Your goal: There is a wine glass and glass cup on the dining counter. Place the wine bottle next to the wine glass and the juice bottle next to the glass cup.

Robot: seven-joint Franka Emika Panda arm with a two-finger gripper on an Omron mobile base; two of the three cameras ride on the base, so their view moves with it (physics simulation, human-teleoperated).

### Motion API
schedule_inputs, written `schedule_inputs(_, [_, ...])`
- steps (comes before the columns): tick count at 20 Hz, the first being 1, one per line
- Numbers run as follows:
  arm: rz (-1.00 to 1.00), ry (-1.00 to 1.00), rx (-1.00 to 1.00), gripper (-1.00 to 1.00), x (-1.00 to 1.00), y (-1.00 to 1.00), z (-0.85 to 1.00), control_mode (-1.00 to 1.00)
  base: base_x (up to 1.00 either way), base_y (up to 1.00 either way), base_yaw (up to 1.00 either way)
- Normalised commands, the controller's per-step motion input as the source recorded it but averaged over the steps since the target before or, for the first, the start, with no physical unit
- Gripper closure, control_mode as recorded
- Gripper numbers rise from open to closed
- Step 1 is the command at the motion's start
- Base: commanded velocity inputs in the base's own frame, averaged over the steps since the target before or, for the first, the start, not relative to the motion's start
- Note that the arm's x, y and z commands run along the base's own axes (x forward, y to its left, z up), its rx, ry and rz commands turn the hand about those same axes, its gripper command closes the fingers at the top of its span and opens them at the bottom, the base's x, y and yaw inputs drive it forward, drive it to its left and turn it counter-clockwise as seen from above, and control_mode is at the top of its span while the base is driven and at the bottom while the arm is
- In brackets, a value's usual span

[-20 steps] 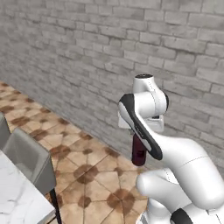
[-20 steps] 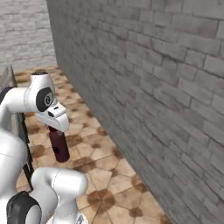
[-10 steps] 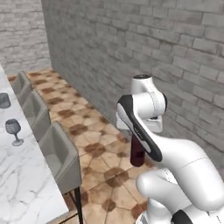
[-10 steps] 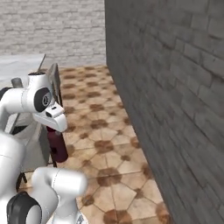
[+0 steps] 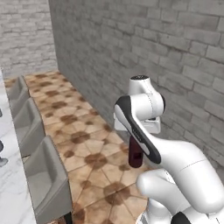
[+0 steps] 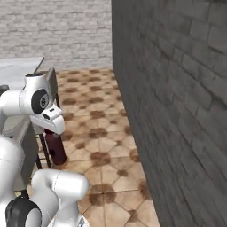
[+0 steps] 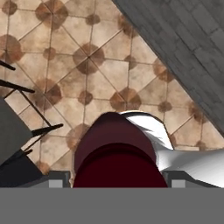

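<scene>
The left base view shows a strip of the dining counter (image 5: 9, 192) at its left edge, grey chairs (image 5: 49, 183) alongside, then the arm with the juice bottle (image 5: 135, 154) hanging under it above the tiled floor (image 5: 83, 131). The right base view shows the same bottle (image 6: 55, 146) beside a brick wall (image 6: 177, 111). In the hand view the gripper (image 7: 114, 181) is clamped on the bottle, fingers at either side of it.
</scene>
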Motion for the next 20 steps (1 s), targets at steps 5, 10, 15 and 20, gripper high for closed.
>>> schedule_inputs(5, [0.0, 0.0, 0.0, 1.0, 0.0, 0.0, 0.0, 1.0, 0.77, -0.48, 0.01])
schedule_inputs(10, [0.0, 0.0, 0.0, 1.0, 0.0, 0.0, 0.0, 1.0, 0.81, -0.34, 0.11])
schedule_inputs(15, [0.0, 0.0, 0.0, 1.0, 0.0, 0.0, 0.0, 1.0, 0.84, -0.16, 0.26])
schedule_inputs(20, [0.0, 0.0, 0.0, 1.0, 0.0, 0.0, 0.0, 1.0, 0.83, -0.06, 0.34])
